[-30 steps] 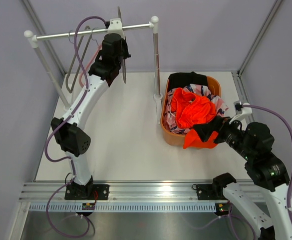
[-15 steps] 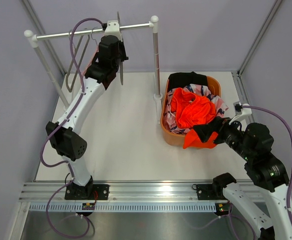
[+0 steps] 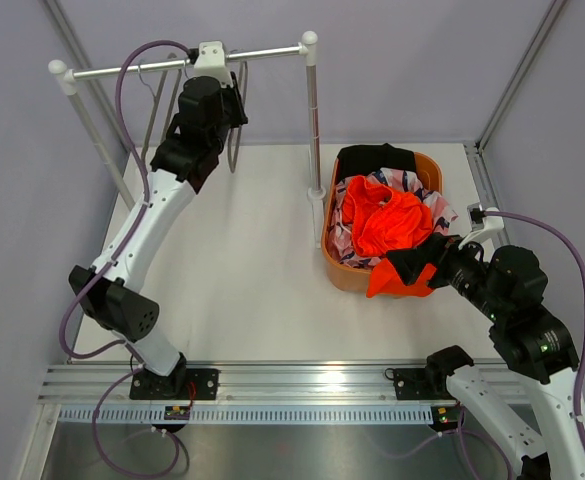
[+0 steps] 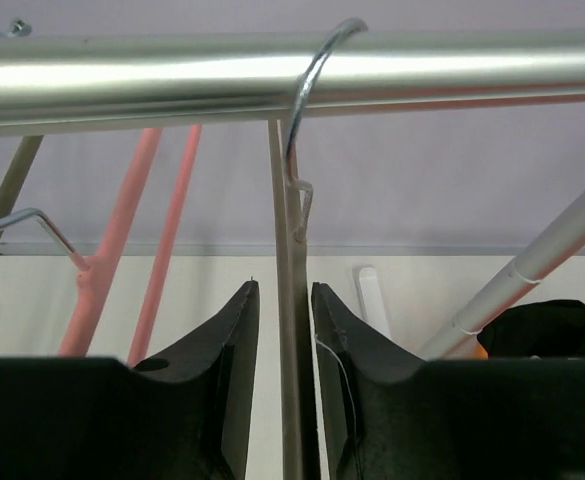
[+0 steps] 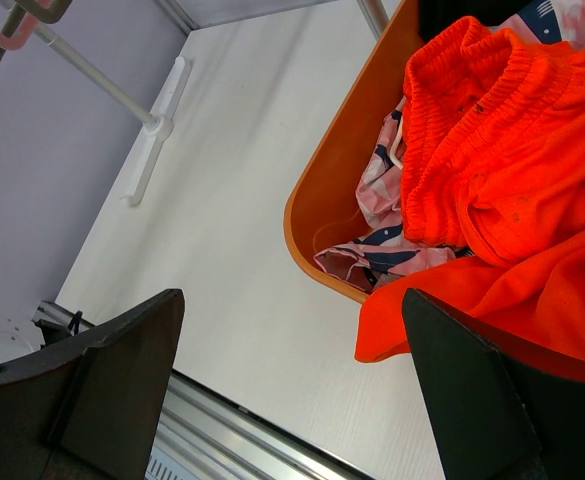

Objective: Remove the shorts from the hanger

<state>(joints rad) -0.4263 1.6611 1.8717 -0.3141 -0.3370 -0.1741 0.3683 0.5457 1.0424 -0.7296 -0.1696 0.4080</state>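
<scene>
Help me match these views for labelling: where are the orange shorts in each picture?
Top external: orange shorts right of centre, in the basket, one end hanging over its near rim.
Left wrist: not clearly in it.
Right wrist: they fill the right side.
Shared landmark: the rack's white post.

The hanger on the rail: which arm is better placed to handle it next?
Left. The left gripper sits just under the rail, fingers either side of the hanger, whose hook is over the rail. The right gripper is open over at the basket, by the orange shorts.
</scene>
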